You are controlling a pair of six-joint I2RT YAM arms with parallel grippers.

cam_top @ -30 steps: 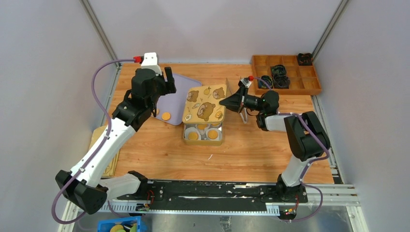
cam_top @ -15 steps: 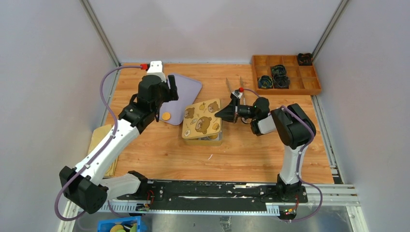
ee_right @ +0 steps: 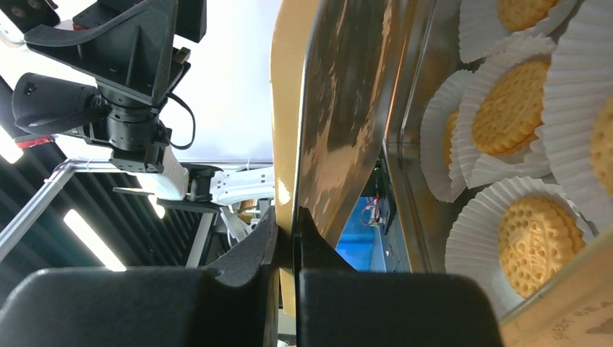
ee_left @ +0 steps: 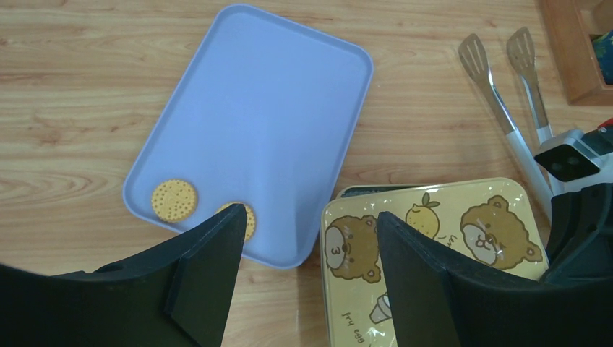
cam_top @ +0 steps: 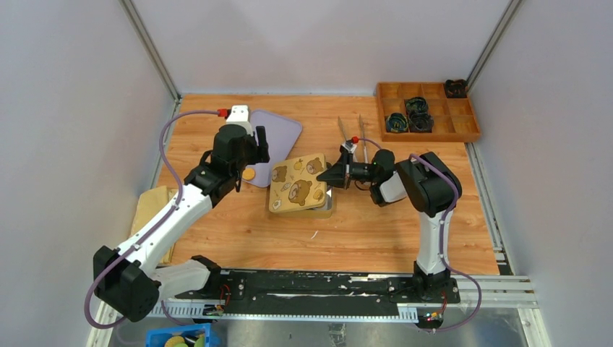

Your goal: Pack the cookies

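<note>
While right gripper (ee_right: 287,238) pinches edge of bear lid (cam_top: 297,183), tilted over tin (ee_left: 369,189), your two cookies (ee_left: 173,199) lie on lavender tray (ee_left: 275,108) beneath left gripper (ee_left: 309,246), jaws wide. Left arm nearer.

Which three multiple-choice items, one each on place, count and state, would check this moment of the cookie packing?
1. Where do the loose cookies lie?
A) in the wooden box
B) on the purple tray
C) on the bare table

2. How many cookies show on that tray in the left wrist view?
A) two
B) five
C) none

3. What is the right gripper doing?
A) hanging open
B) holding the tongs
C) shut on the edge of the tin lid

Answers:
1 B: both lie along one short edge of the tray.
2 A: two round biscuits show, one partly hidden.
3 C: its fingers pinch the lid's rim, with the filled paper cups beside it.
</note>
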